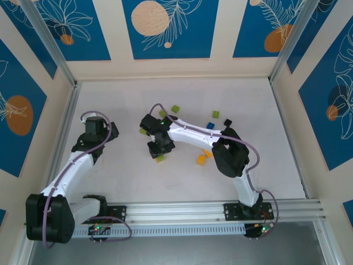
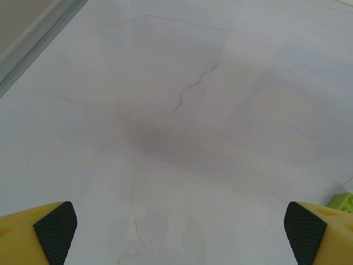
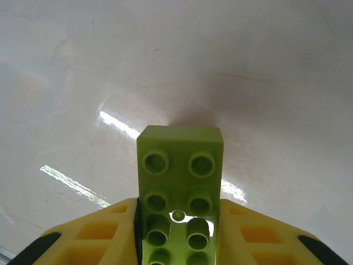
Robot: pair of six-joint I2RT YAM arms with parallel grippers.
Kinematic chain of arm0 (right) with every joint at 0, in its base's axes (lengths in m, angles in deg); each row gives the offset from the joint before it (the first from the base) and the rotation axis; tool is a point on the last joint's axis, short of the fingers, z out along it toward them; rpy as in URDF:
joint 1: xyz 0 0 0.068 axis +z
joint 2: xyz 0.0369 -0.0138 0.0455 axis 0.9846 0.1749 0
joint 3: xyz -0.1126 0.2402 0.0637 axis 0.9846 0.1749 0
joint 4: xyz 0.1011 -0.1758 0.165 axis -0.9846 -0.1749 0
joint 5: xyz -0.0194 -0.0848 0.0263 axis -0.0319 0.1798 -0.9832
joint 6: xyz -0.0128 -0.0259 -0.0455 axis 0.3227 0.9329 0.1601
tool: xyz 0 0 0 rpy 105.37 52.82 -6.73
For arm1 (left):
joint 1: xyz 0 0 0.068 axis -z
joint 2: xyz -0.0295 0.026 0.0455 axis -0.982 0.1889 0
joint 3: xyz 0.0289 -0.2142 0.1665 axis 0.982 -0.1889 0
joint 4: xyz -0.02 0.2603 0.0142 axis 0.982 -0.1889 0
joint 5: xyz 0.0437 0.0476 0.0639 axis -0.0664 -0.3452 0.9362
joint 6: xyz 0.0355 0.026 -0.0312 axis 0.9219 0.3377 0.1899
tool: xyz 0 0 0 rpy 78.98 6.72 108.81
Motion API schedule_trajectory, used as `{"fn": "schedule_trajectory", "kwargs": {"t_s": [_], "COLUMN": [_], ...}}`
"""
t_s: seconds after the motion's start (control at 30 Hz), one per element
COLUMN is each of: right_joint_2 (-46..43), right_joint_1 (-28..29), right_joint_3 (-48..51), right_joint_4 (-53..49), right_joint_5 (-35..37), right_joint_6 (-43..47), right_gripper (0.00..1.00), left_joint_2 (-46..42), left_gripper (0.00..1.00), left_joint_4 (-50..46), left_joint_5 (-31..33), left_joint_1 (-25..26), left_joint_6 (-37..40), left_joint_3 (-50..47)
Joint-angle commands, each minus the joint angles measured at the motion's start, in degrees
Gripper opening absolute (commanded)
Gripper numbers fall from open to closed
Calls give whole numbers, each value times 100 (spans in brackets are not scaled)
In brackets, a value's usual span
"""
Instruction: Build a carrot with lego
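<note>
Looks down from above on a white, faintly veined table (image 1: 127,182), walled in by blue panels with leaf patterns. Shows two white robot arms bolted to a metal rail (image 1: 176,212) at the near edge.

Finds the lego scattered right of centre: lime green bricks (image 1: 175,109) toward the back, a blue brick (image 1: 210,125) near a tiny black brick (image 1: 227,121), and two orange bricks (image 1: 201,159) close together nearer the rail, beside the elbow of the right arm (image 1: 190,134). Shows that arm reaching leftward from its base toward the middle of the table.

From the right wrist, looks along the right gripper (image 3: 179,218). Shows its yellow fingers (image 3: 105,234) set close together, clamped on both sides of a long lime green brick (image 3: 180,165). Shows this brick two studs wide, studs facing the camera, far end sticking out past the fingertips over bare glossy table. Cannot tell whether that far end touches the surface.

From the left wrist, looks past the left gripper (image 2: 179,234), spread fully wide and holding nothing. Shows its black-padded yellow fingertips (image 2: 55,229) in the two bottom corners, with bare table between them. Catches the corner of another lime green brick (image 2: 342,201) at the right edge, just beside one fingertip.
</note>
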State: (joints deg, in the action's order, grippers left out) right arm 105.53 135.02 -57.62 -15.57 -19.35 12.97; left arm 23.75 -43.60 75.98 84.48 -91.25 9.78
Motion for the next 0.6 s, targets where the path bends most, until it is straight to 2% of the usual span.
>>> {"fn": "schedule_trajectory", "kwargs": {"t_s": [0.0,0.57], "right_joint_2": [190,610], "right_joint_1": [94,226], "right_joint_3": [-91,113], "right_joint_4": [-156,-271], "right_joint_5": [-104,133], "right_joint_6": [-119,-202], "right_gripper": [34,34], "left_joint_2": [-106,-178], "left_gripper": [99,99], "left_joint_4": [-17,-21], "left_joint_5": [22,17], "left_joint_1": [-90,-89], "left_joint_6": [-65,-77], "left_joint_3": [-63,-123]}}
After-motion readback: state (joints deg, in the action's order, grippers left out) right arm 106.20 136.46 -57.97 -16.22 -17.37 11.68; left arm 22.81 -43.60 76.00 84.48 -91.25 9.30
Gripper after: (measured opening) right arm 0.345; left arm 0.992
